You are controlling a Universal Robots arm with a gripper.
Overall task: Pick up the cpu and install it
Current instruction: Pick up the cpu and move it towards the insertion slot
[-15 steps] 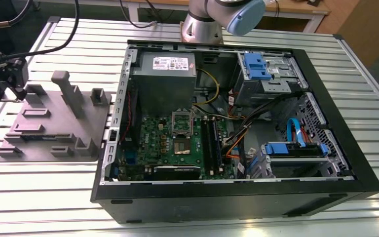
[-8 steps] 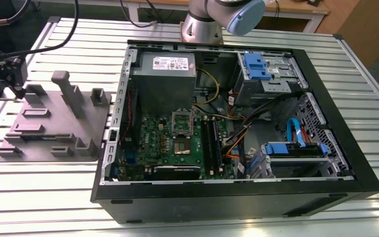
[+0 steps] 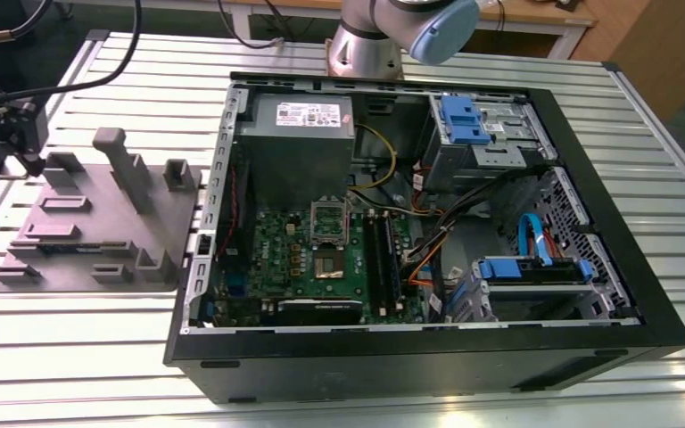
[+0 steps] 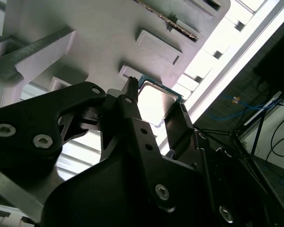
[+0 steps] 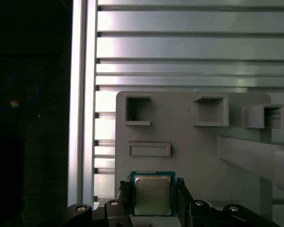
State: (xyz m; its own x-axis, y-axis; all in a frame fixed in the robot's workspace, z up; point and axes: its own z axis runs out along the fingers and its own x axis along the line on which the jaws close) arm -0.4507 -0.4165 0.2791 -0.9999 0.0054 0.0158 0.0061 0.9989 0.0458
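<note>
The cpu [image 5: 152, 195], a small square chip with a pale metal top and a green rim, is held well above the grey fixture plate [image 5: 203, 146]. My gripper [image 5: 152, 188] has a black finger pressed to each side of it. In the second wrist view the same cpu [image 4: 157, 105] sits between the fingers [image 4: 132, 111] of the gripper [image 4: 155, 100]. In the exterior view the gripper [image 3: 21, 152] hangs over the far corner of the plate [image 3: 93, 223], at that view's left. The green motherboard [image 3: 307, 254] lies inside the open computer case, its socket [image 3: 328, 264] bare.
The black computer case [image 3: 426, 348] lies open on the slatted metal table [image 3: 81, 357], with a grey power supply [image 3: 301, 134], blue drive brackets [image 3: 533, 267] and loose cables inside. Upright posts [image 3: 122, 165] rise from the fixture plate. The table's edge [image 5: 83, 94] runs beside the plate.
</note>
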